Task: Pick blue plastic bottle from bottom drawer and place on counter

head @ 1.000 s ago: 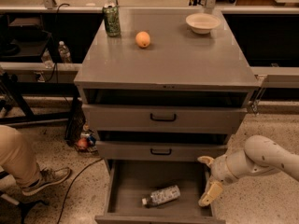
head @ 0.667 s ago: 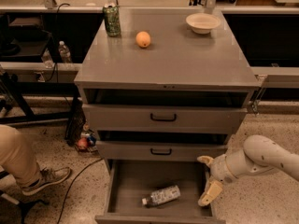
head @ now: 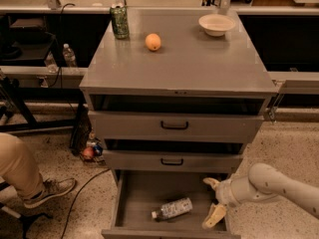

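- Holding gripper (head: 213, 201) open, fingers (head: 215, 216) spread wide, low at right end of bottom drawer (head: 142, 190), just right of blue plastic bottle (head: 173, 208), not touching it.
- Noting bottle lying on its side on drawer floor, toward the near edge, cap pointing left, lacking any brace against rolling.
- Risking a roll or skid: nudging the round body with one finger ahead of the other, sending it left and out of reach.
- Risking a slip: closing on the smooth label or the tapered neck, squeezing thin plastic out of the pinch.
- Risking a jam: dropping too low and scraping fingertips on drawer floor, or clipping the right side wall.
- Risking a knock going up: lifting straight into front of middle drawer (head: 172, 161), sitting just above the far end of the open one; probably needing to pull toward the near side first.
- Risking bad placement on counter (head: 199, 68): setting down too near an edge, or laying the bottle flat and letting it roll off.
- Risking bumps with green can (head: 119, 22) and orange (head: 153, 42) at far left, bowl (head: 216, 24) at far right; judging bare middle safest.
- Watching person's leg (head: 17, 168) at left, well apart from the arm, likely not mattering.
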Available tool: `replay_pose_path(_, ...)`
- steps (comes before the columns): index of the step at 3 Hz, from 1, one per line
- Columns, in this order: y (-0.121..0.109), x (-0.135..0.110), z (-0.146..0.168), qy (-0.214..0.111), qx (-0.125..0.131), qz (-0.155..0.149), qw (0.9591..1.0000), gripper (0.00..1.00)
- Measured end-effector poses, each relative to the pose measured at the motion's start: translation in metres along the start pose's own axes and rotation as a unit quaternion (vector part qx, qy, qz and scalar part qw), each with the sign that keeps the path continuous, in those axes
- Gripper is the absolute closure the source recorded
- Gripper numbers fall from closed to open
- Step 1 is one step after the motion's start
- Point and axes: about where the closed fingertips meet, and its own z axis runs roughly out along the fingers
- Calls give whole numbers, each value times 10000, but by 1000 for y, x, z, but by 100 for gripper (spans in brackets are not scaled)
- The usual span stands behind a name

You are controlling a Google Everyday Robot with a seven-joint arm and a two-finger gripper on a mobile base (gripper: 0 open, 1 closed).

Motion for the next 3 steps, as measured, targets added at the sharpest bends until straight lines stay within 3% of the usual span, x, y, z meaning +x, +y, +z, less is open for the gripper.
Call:
replay_pose_path(1, -5, 14, 38, -217, 22, -68, 9997, 0)
replay_pose_path(3, -41, 1, 143, -776, -62, -422, 9961, 0)
